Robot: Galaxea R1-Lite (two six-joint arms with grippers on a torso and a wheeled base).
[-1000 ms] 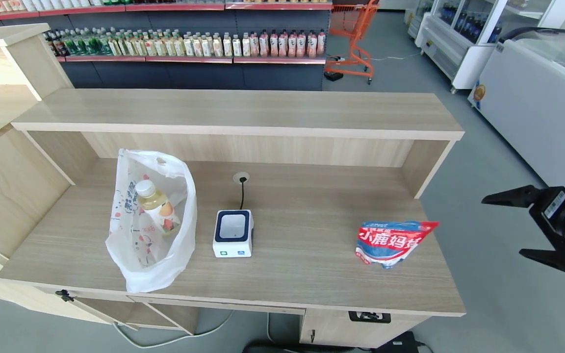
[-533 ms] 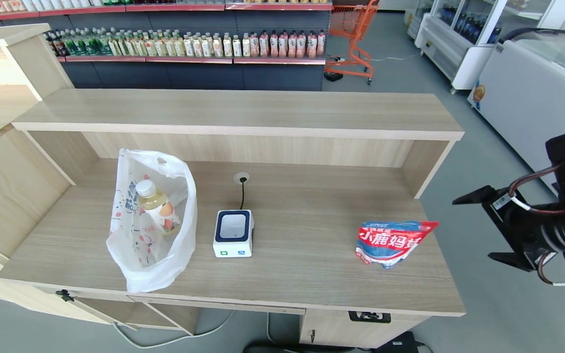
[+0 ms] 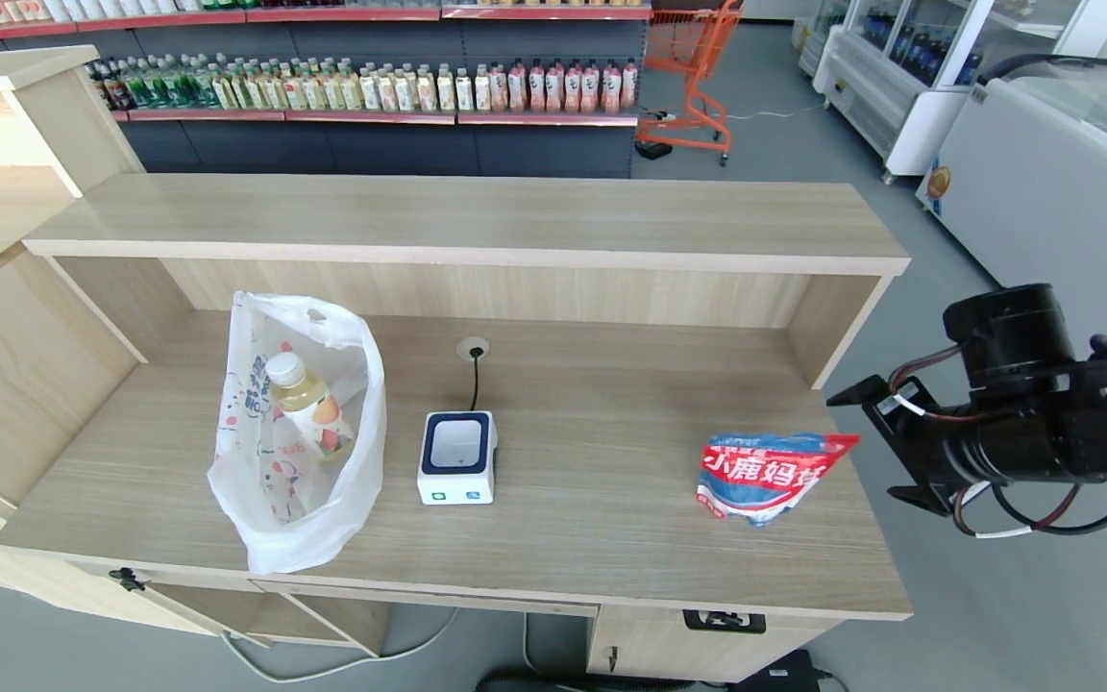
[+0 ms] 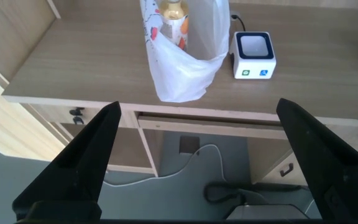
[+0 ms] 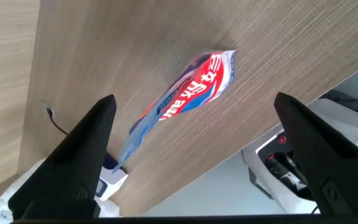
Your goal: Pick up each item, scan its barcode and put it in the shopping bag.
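A red, white and blue snack pouch (image 3: 767,473) lies on the right part of the wooden counter (image 3: 592,538), also seen as the pouch (image 5: 188,93) from the right wrist. My right gripper (image 3: 875,444) hangs open just off the counter's right edge, a short way from the pouch. A white plastic shopping bag (image 3: 296,452) stands at the counter's left with a yellow drink bottle (image 3: 306,399) inside. The white barcode scanner (image 3: 457,457) sits mid-counter between bag and pouch. My left gripper (image 4: 197,162) is open, higher than the counter's front edge, looking at the bag (image 4: 185,59) and scanner (image 4: 254,55).
A raised shelf (image 3: 477,216) runs along the counter's back, with side walls at both ends. The scanner's cable (image 3: 474,377) leads to a hole behind it. Store shelves of bottles, an orange cart (image 3: 698,72) and freezers (image 3: 1044,183) stand beyond.
My right gripper has swung leftward from the far right toward the counter's right edge, closing in on the pouch. Bag, scanner and pouch have not moved.
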